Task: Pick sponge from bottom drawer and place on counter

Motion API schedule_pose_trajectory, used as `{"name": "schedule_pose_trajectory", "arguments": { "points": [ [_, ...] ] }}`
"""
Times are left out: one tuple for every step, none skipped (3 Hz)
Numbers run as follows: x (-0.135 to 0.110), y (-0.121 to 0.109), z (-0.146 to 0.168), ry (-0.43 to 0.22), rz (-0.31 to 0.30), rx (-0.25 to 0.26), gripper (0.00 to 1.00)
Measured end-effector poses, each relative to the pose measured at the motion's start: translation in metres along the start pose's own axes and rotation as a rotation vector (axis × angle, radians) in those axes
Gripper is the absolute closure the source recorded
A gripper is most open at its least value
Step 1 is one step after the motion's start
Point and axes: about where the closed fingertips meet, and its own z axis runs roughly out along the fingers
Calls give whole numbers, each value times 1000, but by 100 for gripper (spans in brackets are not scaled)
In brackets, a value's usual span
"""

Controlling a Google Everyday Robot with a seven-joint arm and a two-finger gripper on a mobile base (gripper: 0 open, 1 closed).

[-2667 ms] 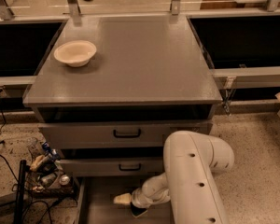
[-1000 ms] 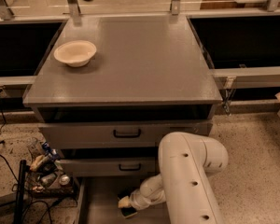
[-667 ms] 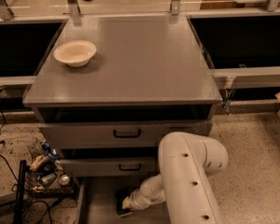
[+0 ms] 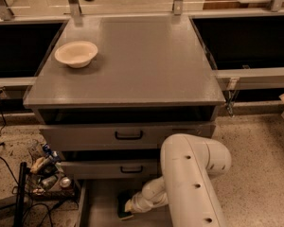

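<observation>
The bottom drawer (image 4: 98, 203) is pulled out at the foot of the cabinet. My white arm (image 4: 191, 174) bends down into it from the right. At the end of the arm, my gripper (image 4: 129, 206) is low inside the drawer, right against the sponge (image 4: 121, 204). The sponge is a small dark pad with a green lower edge, lying on the drawer floor and partly covered by the gripper. Above, the counter (image 4: 146, 56) is a flat grey top.
A cream bowl (image 4: 76, 54) sits on the counter's left side. Two closed grey drawers with black handles (image 4: 128, 135) (image 4: 132, 169) lie above the open one. Cables and small clutter (image 4: 45, 171) crowd the floor at left. Dark recessed bays flank the cabinet.
My gripper has moved left and lower in the bottom drawer, ending against the sponge. The bowl and the upper drawers have not moved.
</observation>
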Motion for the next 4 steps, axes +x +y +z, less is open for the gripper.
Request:
{"name": "schedule_pose_trajectory", "arguments": {
  "points": [
    [0,0,0,0,0,0,100],
    [1,3,-4,7,3,-13,100],
    [-3,19,-30,-9,-22,-22,100],
    [-1,39,-58,-16,-56,-22,100]
  ]
}}
